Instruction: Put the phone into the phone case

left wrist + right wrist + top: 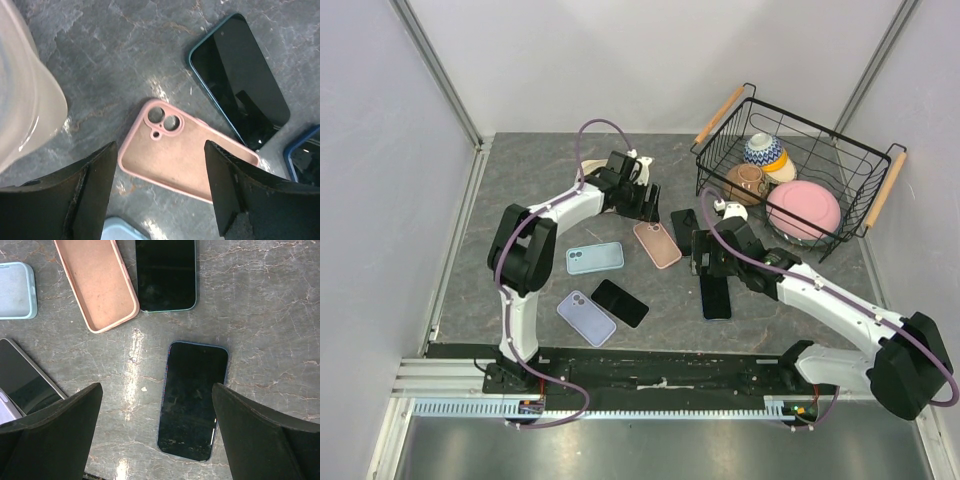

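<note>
Grey marbled table (520,170), white walls round it. Far R: black wire basket (825,124) w/ pink bowl (803,208), brown bowl (747,183) and blue-patterned bowl (763,150) inside.

L gripper (645,205) reaches to mid-table and hangs over the pink case (658,244). Wrist cam: jaws apart, nothing held (160,200). The case (185,167) lies flat on the table in the gap betw. the two fingers (95,190), hollow side up, camera cut-out toward the far end. Can't tell if the tips touch it.

R gripper (705,258) is just R of that case, also spread wide and empty (157,440). Blue-rimmed phone (192,400) lies screen up betw. its fingers (55,435), lower on the table (716,296), apart from both.

Teal-rimmed phone (166,272) sits screen up just beside the pink case's (97,282) R long edge, near but not in it; seen too at top R of the L wrist view (240,80).

Near L of table: light-blue case (595,258), then black phone (620,302) w/ lilac case just beside it. No phone is in any case.
</note>
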{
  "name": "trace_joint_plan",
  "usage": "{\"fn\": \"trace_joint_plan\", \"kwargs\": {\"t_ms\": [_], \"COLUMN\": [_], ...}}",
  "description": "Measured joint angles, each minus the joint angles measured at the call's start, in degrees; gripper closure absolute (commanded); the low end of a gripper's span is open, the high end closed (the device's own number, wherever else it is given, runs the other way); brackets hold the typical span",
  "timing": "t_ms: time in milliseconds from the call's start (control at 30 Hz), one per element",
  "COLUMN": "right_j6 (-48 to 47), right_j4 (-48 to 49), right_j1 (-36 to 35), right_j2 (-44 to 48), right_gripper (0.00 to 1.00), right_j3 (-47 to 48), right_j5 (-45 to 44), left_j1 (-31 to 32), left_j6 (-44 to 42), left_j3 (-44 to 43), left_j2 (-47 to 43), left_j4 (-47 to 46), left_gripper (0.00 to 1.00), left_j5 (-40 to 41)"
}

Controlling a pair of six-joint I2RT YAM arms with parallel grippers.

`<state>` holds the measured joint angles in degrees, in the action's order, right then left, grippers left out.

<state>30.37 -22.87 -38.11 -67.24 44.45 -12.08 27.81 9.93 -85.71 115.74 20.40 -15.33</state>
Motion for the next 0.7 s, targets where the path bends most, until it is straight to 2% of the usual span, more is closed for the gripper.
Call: {"fn": "trace_joint_plan", "kwargs": {"t_ms": [267,467,500,567,700], "right_j6": [-0.52,-1.27,-1.29,-1.29,-1.27], "right_j4": [-0.31,-0.39,-0.39,-0.48,-0.96], "right_j1": [0.07,0.11,0.11,0.11,0.11], "right_j2": [2.51,3.82,3.91,4.07,4.63], "right_gripper": [0.02,0.02,0.02,0.02,0.02], "right_j3": [-0.07,-0.37,-0.57,-0.96,-1.44], "right_j5": [0.00,-0.11,-0.17,-0.31,-0.28], "left_j1": [0.46,0.98,1.20,1.55,2.25], "left_j6": [-2.78,-3.72,-3.80,-4.04,-3.76], "left_j3": [-6.69,-9.25,-9.09,-8.35,-5.42], "left_j2": [8.41,10.45,10.45,10.29,8.46], "left_j4": [1.31,3.02,3.30,2.80,1.22], "left_gripper": [0.41,0.76,0.86,0.96,0.98], "left_j5": [0.94,2.38,2.89,4.28,6.29]}}
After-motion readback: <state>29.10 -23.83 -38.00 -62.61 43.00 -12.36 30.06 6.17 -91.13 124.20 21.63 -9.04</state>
